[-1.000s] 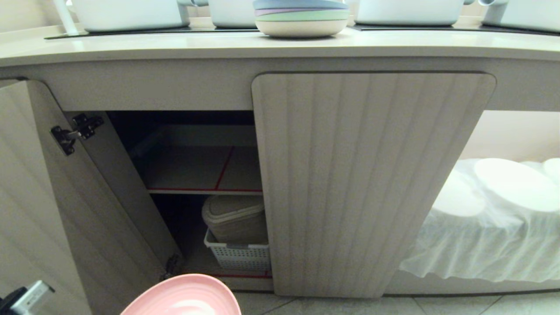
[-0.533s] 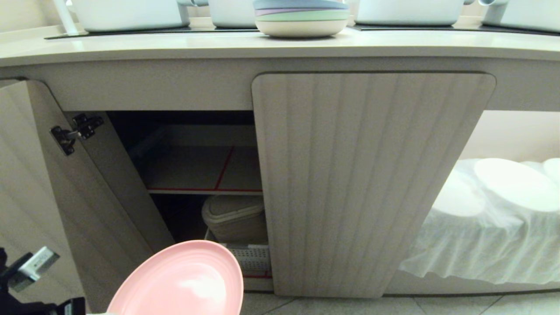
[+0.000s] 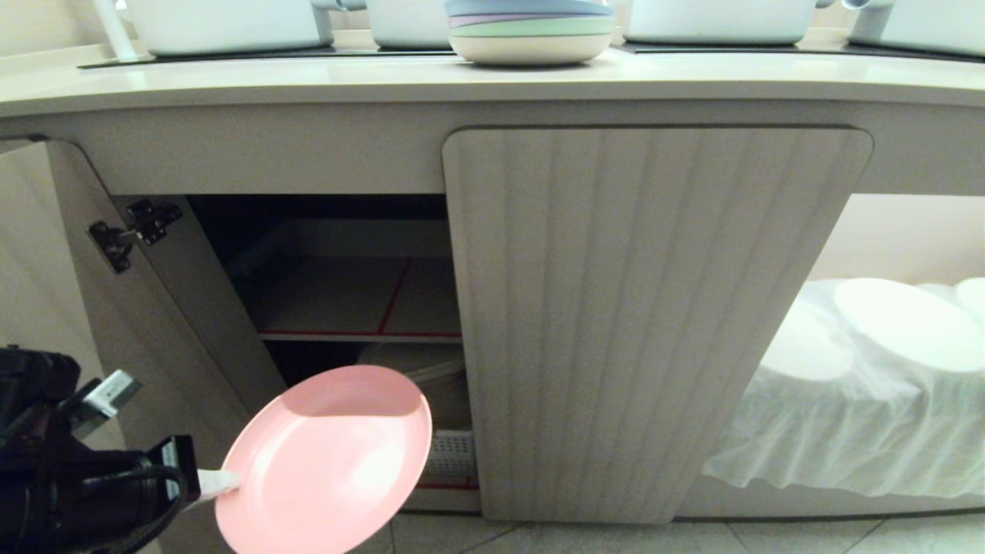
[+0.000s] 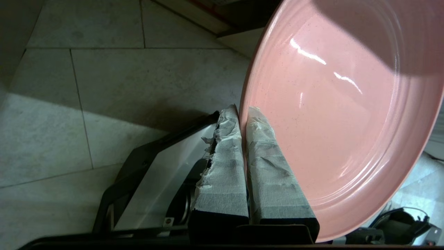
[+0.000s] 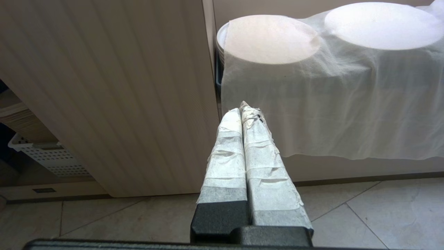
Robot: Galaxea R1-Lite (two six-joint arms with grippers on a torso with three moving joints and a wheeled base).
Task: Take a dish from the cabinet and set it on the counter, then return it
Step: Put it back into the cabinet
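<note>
Left gripper (image 4: pixel 242 113) pinched on rim of dish (image 3: pixel 327 458), held tilted low before open cabinet (image 3: pixel 338 292); right gripper (image 5: pixel 244 109) closed, empty, parked; risk: thin edge grip slipping, or dish clipping open door (image 3: pixel 115 369).

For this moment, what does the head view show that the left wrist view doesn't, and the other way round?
Only the head view shows the long cream-beige countertop, the pastel plate stack on it, the beige fluted cabinet with its left door open, its red-edged inner shelf and the white-draped plates.

Only the left wrist view shows the tape-wrapped fingers pinching the rim, one on each face.

Both show the round pink plastic plate held tilted by the left gripper.
</note>
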